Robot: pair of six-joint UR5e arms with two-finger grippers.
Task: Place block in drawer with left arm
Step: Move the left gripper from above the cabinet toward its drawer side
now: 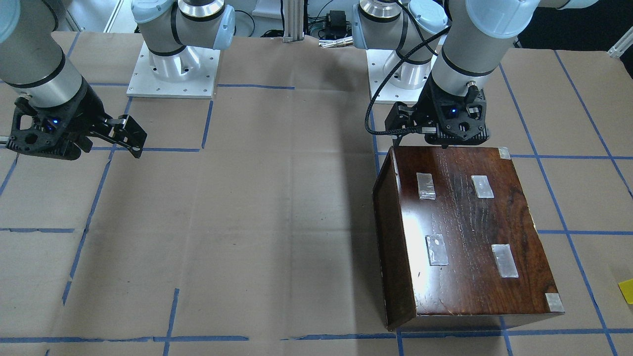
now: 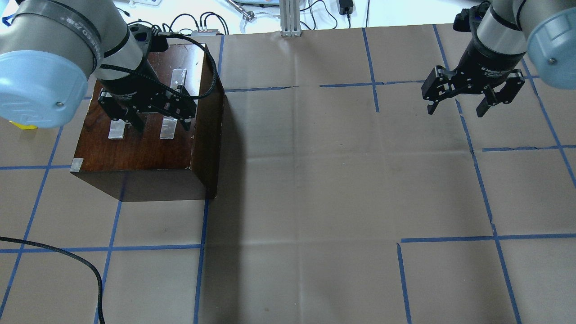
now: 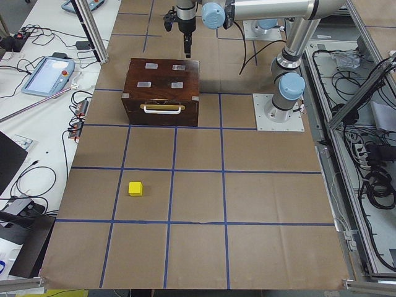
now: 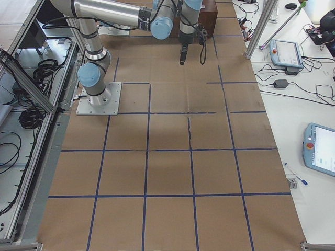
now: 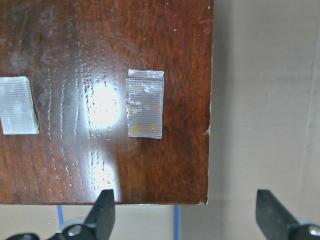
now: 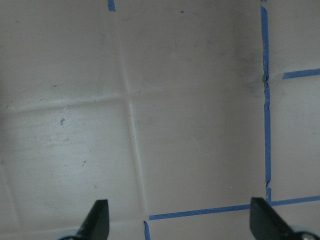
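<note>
The yellow block [image 3: 135, 188] lies on the paper-covered table, well in front of the dark wooden box [image 3: 161, 83]. The block also shows at the edge of the front-facing view [image 1: 627, 290] and half hidden under my left arm in the overhead view [image 2: 22, 125]. The drawer front [image 3: 162, 116] is flush with the box, so the drawer is shut. My left gripper [image 2: 159, 122] hangs open and empty just above the box top [image 5: 75, 75], near its edge on the robot's side, far from the block. My right gripper [image 2: 455, 111] is open and empty over bare table.
Several tape patches [image 5: 145, 110] sit on the box top. A loose black cable [image 2: 67, 256] hangs above the table at the overhead view's lower left. Blue tape lines [image 2: 477, 171] mark the brown paper. Teach pendants [image 3: 46, 74] lie off the table.
</note>
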